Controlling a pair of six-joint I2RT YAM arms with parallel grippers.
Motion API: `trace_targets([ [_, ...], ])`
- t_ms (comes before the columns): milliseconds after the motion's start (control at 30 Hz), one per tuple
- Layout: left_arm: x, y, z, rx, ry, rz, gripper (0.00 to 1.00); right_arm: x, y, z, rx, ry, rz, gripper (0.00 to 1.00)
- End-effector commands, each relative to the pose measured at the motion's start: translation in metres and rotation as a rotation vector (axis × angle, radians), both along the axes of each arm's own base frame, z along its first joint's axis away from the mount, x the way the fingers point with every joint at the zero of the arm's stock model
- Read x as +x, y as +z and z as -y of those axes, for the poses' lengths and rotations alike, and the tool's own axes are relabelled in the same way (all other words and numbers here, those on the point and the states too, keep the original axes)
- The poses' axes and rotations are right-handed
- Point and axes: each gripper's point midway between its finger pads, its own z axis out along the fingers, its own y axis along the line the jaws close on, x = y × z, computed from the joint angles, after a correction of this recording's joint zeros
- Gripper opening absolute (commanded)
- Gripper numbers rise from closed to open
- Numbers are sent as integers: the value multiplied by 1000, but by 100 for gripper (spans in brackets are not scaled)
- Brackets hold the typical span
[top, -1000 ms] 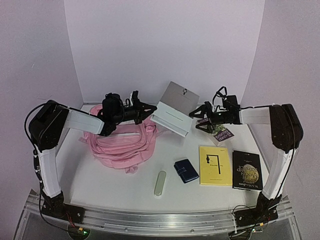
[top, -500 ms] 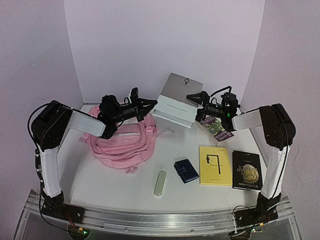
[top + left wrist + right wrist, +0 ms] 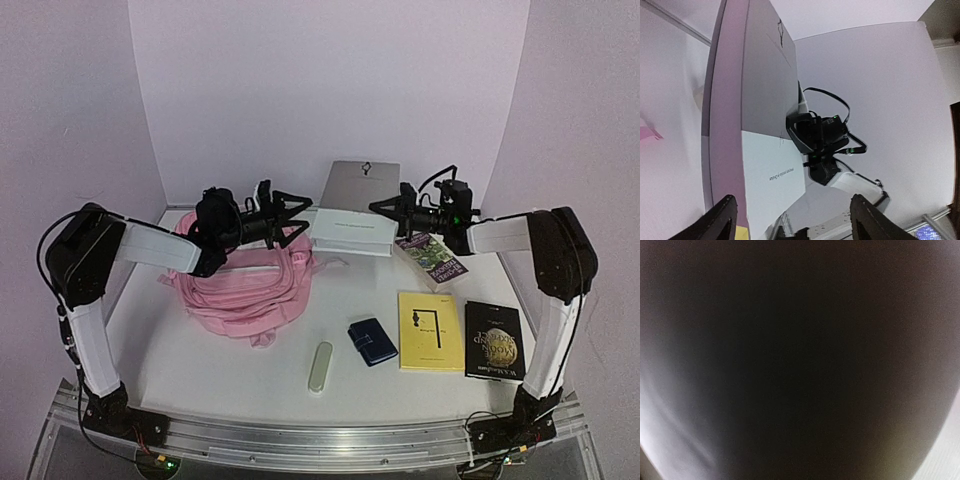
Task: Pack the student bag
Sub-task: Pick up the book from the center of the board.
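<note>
The student bag (image 3: 240, 288) lies crumpled and pink at the left middle of the table. A large grey-covered book with a white side (image 3: 352, 230) is held up in the air at the back, just right of the bag. My left gripper (image 3: 296, 215) is open at the book's left edge, above the bag, with nothing between its fingers (image 3: 720, 222). In the left wrist view the book (image 3: 762, 85) fills the left half. My right gripper (image 3: 384, 208) is shut on the book's right edge and shows there as a black body (image 3: 817, 140). The right wrist view is dark, blocked at close range.
A purple floral book (image 3: 435, 258), a yellow book (image 3: 430, 330) and a black book (image 3: 493, 340) lie at the right. A dark blue wallet-like case (image 3: 372, 340) and a pale green pen case (image 3: 320, 366) lie at the front middle. The back wall stands close behind the book.
My left gripper has opened and let go of the grey book. My right gripper has closed on its right edge. The book has swung from tilted to square, back toward the wall.
</note>
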Motion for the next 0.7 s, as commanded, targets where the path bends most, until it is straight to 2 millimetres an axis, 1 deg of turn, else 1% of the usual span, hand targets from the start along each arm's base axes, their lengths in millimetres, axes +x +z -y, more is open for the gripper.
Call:
trace_targets([
  [0,-1,29,-32,205,164,98,88,-17,39,14,-380,0,317,17],
  [67,-2,28,-49,318,238,99,97,-22,38,25,-533,-1,377,20],
  [100,-2,29,-58,369,270,102,99,-25,38,30,-601,6,411,21],
  [167,-6,28,-74,453,313,104,100,-29,38,39,-762,19,494,21],
  [233,-10,33,-84,497,334,120,100,-36,39,44,-965,43,629,21],
  [267,-12,32,-89,525,338,114,100,-37,40,47,-1075,47,702,21],
  [333,-17,33,-97,561,348,114,100,-45,42,43,-1294,90,859,21],
  [367,-19,35,-102,571,356,117,100,-47,44,44,-1393,108,931,21],
  [400,-20,37,-107,578,368,123,100,-45,47,47,-1501,98,985,21],
  [433,-22,39,-112,583,380,125,100,-46,51,42,-1571,91,1044,21],
  [533,-26,48,-123,587,409,152,100,-38,66,45,-1770,54,1187,21],
  [600,-26,52,-128,592,425,157,100,-28,76,46,-1912,-5,1270,20],
  [667,-26,53,-133,591,437,148,100,-21,91,44,-2008,-111,1356,19],
])
